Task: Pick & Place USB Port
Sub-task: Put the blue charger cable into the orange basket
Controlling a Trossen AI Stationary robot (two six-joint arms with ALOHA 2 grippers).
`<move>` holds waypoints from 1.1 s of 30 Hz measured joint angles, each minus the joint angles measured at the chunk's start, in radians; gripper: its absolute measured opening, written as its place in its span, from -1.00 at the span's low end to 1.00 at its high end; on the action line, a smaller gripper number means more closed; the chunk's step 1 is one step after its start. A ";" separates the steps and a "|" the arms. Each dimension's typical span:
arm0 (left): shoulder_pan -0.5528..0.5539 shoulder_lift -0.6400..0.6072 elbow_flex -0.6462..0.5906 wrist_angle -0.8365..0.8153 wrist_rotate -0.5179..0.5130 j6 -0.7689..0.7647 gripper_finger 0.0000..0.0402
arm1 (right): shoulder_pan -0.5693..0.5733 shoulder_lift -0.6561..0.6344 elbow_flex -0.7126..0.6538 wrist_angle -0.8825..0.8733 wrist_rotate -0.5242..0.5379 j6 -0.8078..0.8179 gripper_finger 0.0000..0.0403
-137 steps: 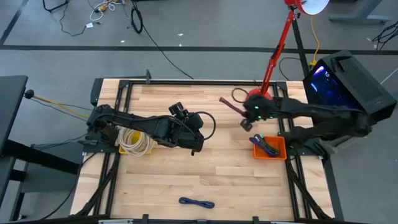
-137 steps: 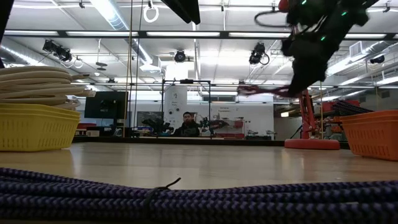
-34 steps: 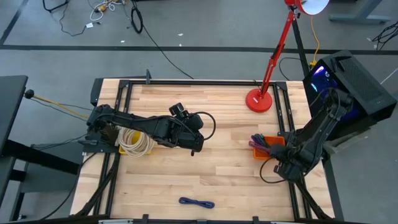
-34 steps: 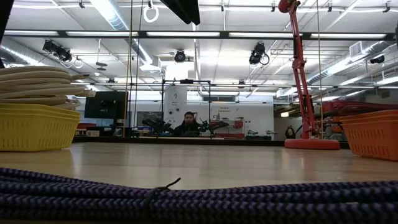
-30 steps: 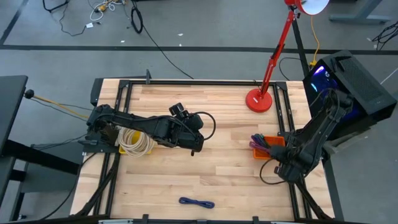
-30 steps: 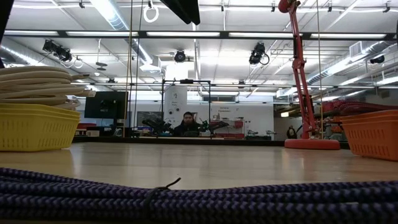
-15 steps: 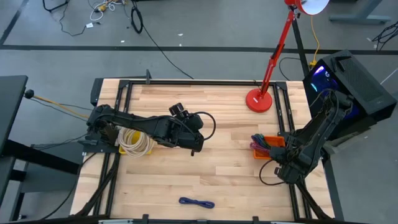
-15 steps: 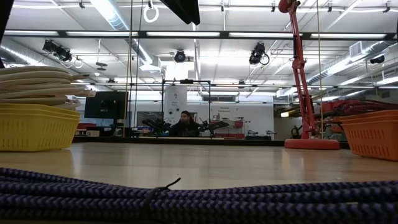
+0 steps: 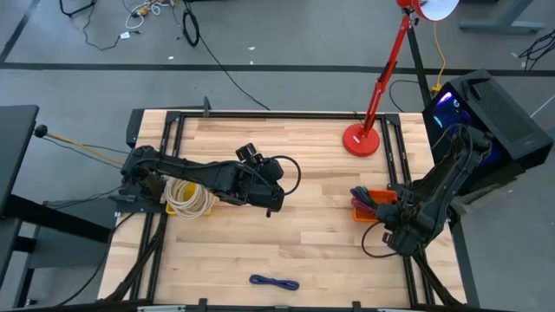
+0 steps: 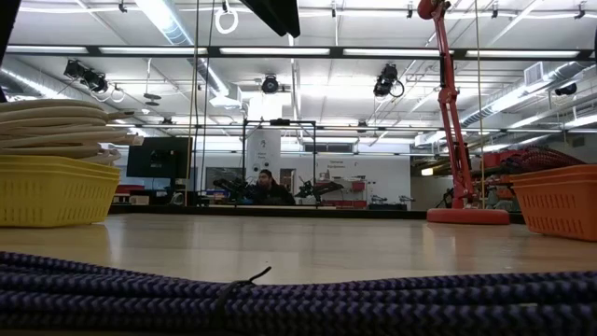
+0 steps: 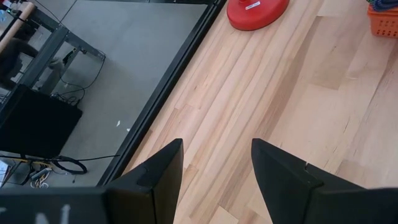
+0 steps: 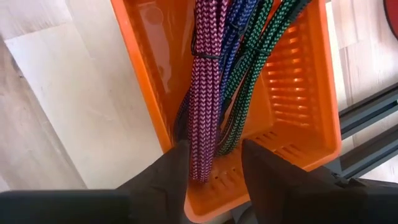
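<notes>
An orange basket (image 12: pixel 298 74) stands at the table's right edge (image 9: pixel 388 198). In it lie a magenta braided cable (image 12: pixel 205 93), a blue one (image 12: pixel 239 31) and a green one (image 12: pixel 261 62). My right gripper (image 12: pixel 221 168) is open just over the basket's near end, with the magenta cable's end running between its fingers. Another blue-purple cable bundle (image 9: pixel 274 282) lies flat on the table by the near edge. My left gripper (image 11: pixel 214 180) hangs open over the middle of the table (image 9: pixel 273 201), with nothing between its fingers. My right gripper has one finger (image 12: pixel 177 165) close beside the magenta cable's end (image 12: pixel 202 168) and the other (image 12: pixel 267 165) clear of it. Whether the near finger touches the cable, I cannot tell. The cable lies in the basket.
A yellow basket (image 10: pixel 56 191) of cream cables (image 9: pixel 186 198) stands at the table's left. A red lamp's base (image 9: pixel 362 139) sits at the far right, its pole rising beside the orange basket. Bare wood lies between the two arms.
In the low view, the magenta cable, held in the air before, now shows over the orange basket's rim and makes a reddish hump there. My left arm has kept still.
</notes>
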 joint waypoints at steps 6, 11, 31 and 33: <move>0.000 0.000 0.000 0.002 0.000 -0.001 -0.03 | 0.000 -0.062 0.001 -0.004 0.004 0.004 -0.30; 0.000 0.000 0.000 0.003 0.000 -0.006 -0.03 | -0.001 -0.126 0.001 -0.012 0.055 0.011 -0.38; -0.108 0.183 -0.001 0.029 0.438 0.090 -0.03 | -0.135 -0.275 0.002 0.896 0.527 -0.861 -0.03; -0.145 0.226 -0.001 0.046 0.505 0.091 -0.03 | -0.135 -0.274 0.002 0.927 0.547 -0.911 -0.01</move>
